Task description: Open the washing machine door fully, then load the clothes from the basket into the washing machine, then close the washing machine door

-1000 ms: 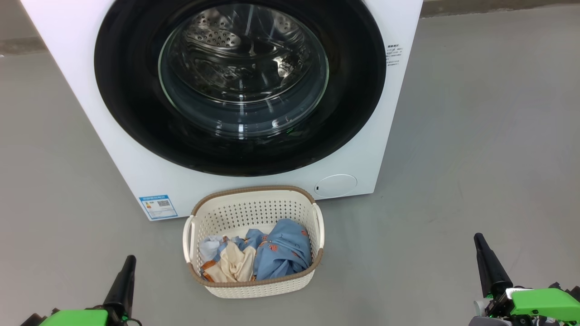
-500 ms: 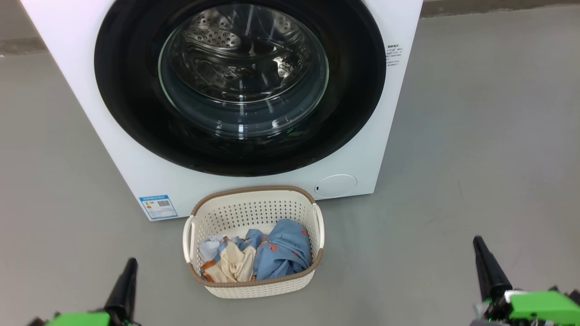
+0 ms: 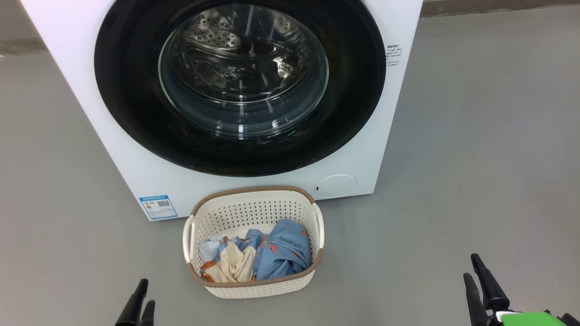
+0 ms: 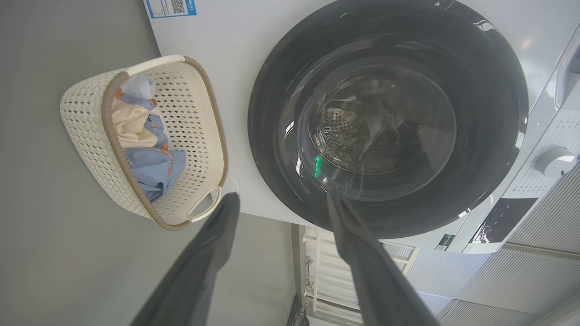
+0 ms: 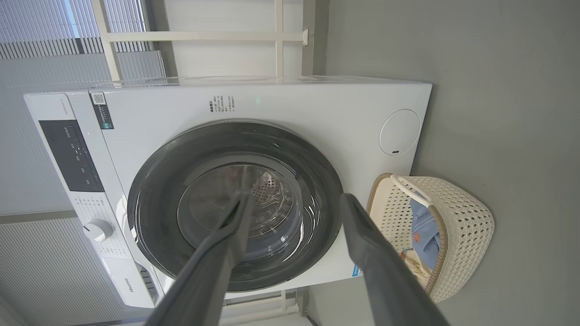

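Left gripper (image 3: pixel 147 292) and right gripper (image 3: pixel 470 265) are hanging released, flanking the basket (image 3: pixel 253 188); stiff, glossy washing machine door (image 3: pixel 242 72) is probably needing a rim hold

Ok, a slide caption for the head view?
Shut washing machine door, clothes in the basket before it; left gripper and right gripper open, empty.

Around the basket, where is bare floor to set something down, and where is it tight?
Bare floor lies right of the basket and washing machine, and again left of both. Tight: between the basket's back rim and the machine's front.
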Tool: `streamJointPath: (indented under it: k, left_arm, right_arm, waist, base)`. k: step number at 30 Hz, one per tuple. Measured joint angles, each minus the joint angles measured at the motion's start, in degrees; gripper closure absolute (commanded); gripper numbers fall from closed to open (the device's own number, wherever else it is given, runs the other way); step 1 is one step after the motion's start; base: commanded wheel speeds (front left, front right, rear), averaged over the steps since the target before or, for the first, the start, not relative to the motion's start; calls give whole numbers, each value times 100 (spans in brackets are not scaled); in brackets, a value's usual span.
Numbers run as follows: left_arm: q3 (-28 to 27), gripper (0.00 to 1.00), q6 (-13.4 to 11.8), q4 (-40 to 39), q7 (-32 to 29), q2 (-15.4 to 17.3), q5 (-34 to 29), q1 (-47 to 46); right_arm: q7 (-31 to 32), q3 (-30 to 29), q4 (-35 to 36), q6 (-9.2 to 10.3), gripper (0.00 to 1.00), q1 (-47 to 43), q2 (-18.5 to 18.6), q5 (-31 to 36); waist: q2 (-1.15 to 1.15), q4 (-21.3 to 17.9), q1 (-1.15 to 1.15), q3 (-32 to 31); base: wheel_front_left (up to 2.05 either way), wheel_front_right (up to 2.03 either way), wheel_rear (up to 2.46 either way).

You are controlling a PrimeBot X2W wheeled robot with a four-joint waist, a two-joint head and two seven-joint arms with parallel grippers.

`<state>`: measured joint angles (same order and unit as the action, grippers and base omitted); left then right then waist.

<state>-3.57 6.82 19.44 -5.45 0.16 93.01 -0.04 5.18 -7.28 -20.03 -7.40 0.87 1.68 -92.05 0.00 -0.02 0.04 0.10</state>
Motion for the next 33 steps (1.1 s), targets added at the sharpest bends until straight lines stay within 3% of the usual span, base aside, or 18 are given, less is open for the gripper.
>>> streamJointPath:
  k: [16,33]
  left_arm:
    - [271,0,0,-165,315,155,-423,-163]
    - [492,0,1,-241,605,301,-1788,-276]
  right_arm:
    - [-304,257,115,0,0,187,110,412]
    - [-583,523,156,0,0,404,257,1433]
  waist:
    - [0,-17,-3,28]
    - [0,-33,-3,34]
  base:
    - [0,0,0]
    - [0,0,0]
